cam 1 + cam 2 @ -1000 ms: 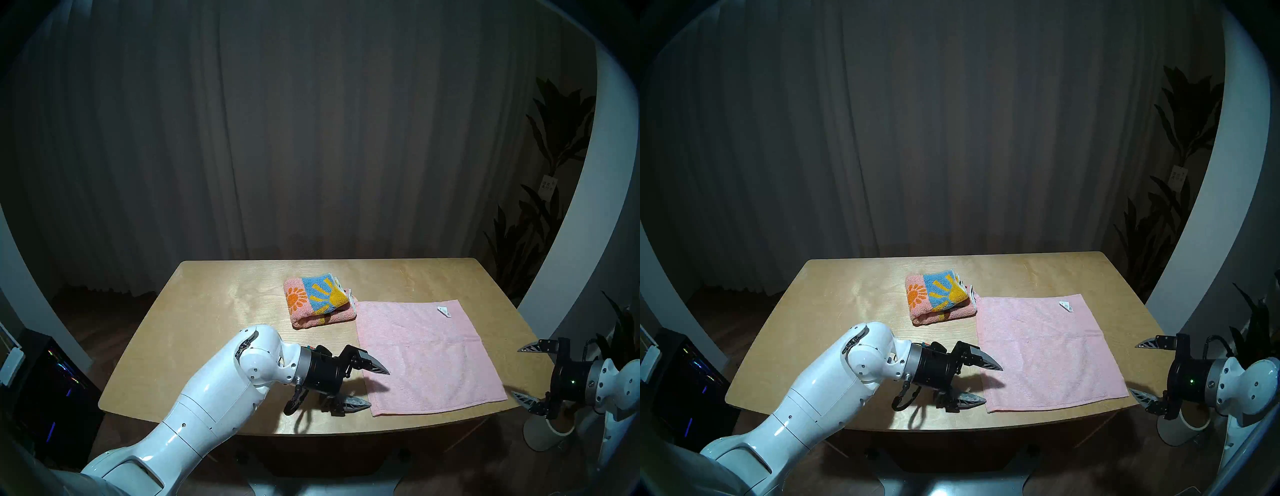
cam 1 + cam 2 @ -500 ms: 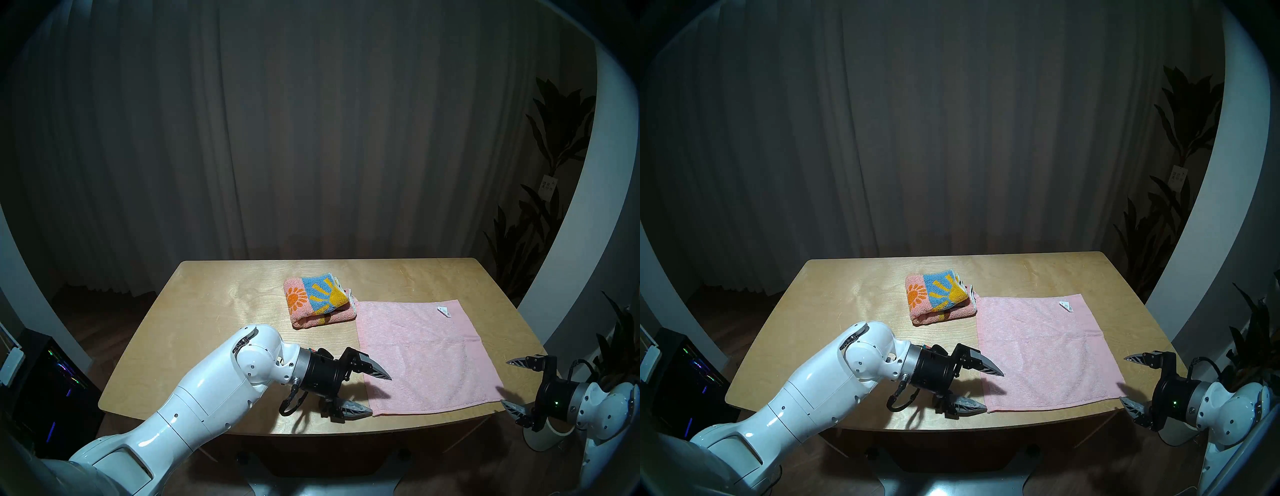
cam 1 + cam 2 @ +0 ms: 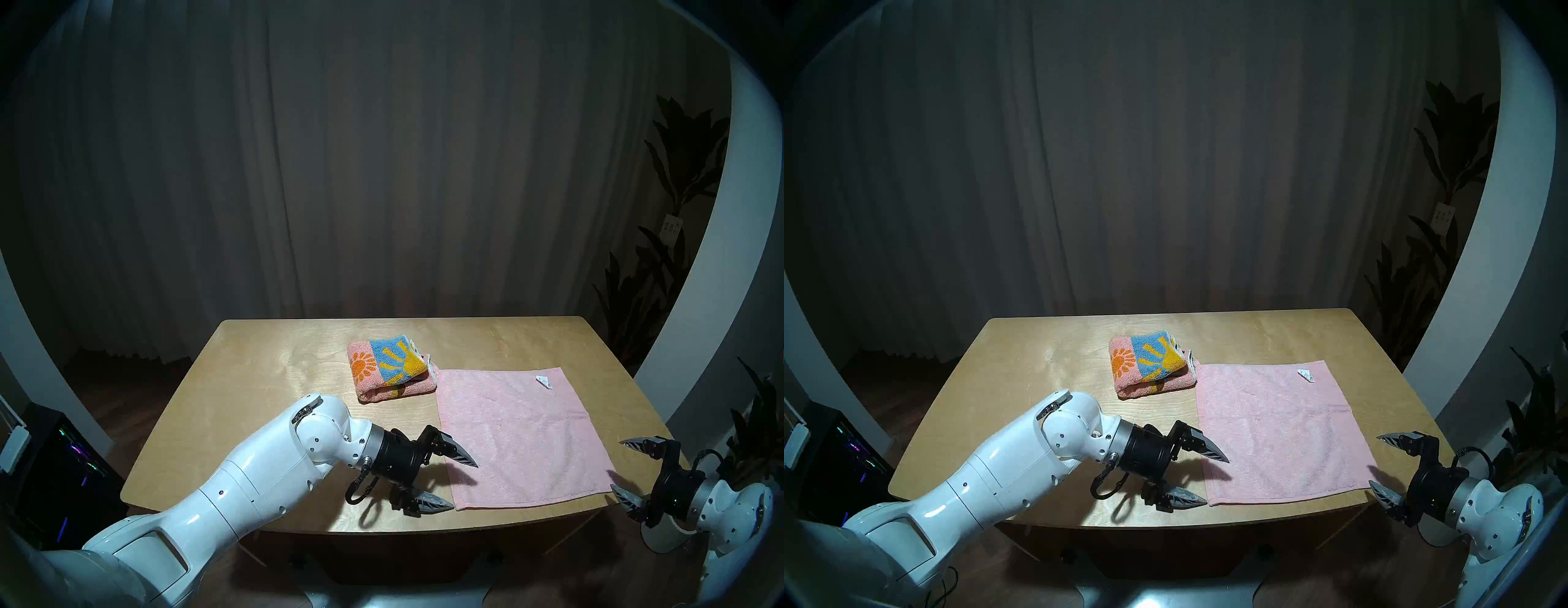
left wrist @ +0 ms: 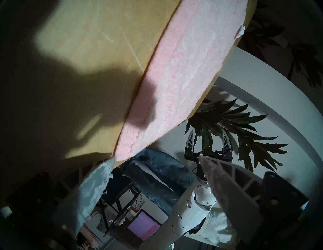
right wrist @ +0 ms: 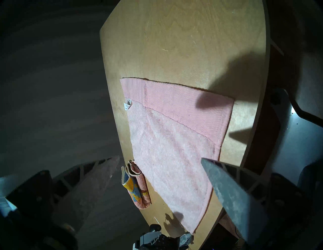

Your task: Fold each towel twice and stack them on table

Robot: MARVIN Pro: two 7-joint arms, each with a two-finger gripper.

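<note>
Head view, near to far. Lower left: the left arm reaches rightward across the table's near edge, wrist angled slightly down. The left gripper has its jaws spread wide and empty, one fingertip over the left edge of the pale pink towel, the other just beside its near left corner. Lower right: the right gripper reaches in over the table's near right corner, jaws likewise wide apart and holding nothing, tips pointing toward the towel's near right corner. Centre right: the pale pink towel lies flat and unfolded, a plain terry square with a smoother woven band along its right side. A small white tag sits at its far right corner; its print is too small to read. Centre: the sunflower towel, pink and blue with orange-yellow blooms, lies folded, touching the pink towel's far left corner.
</note>
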